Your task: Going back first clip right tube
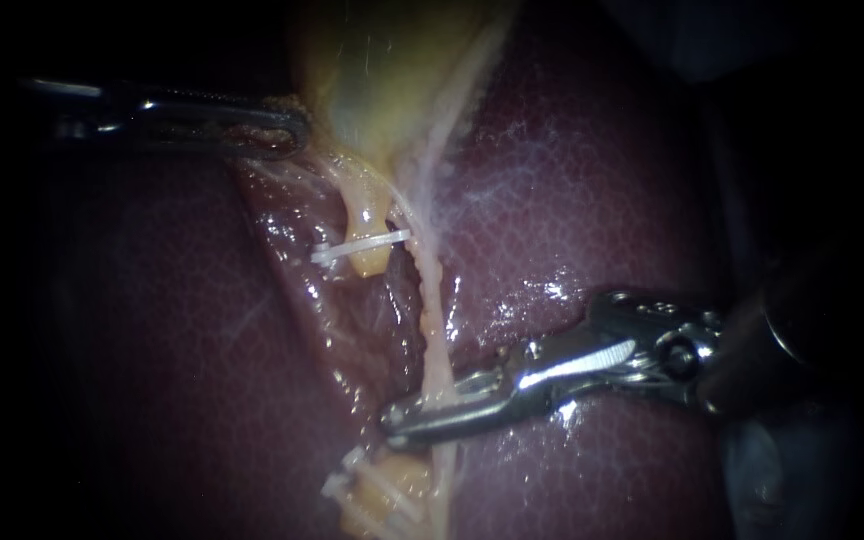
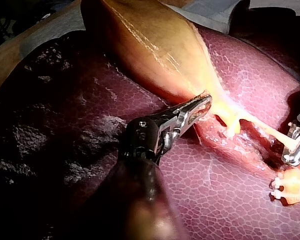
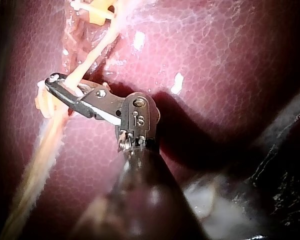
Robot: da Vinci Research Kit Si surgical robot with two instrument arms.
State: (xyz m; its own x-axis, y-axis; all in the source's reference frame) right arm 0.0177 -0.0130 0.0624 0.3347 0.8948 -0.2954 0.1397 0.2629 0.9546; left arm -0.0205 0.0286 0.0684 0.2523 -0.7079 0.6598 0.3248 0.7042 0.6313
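Wet glossy liver (image 1: pixel 572 180), gallbladder (image 1: pixel 392 70); shiny metal right instrument (image 1: pixel 422 410); plastic clip (image 1: pixel 362 245)

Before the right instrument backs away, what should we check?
1. Left instrument holding the gallbladder: ok, its jaws are shut on it.
2. Right tube clear of the right instrument: not ok, the tube crosses its tip.
3. Any clip on the right tube: cannot tell, the tip hides that spot.
4. Clip on the left tube: ok, it lies across it.
5. Way back: probably ok, only liver shows beside the shaft.
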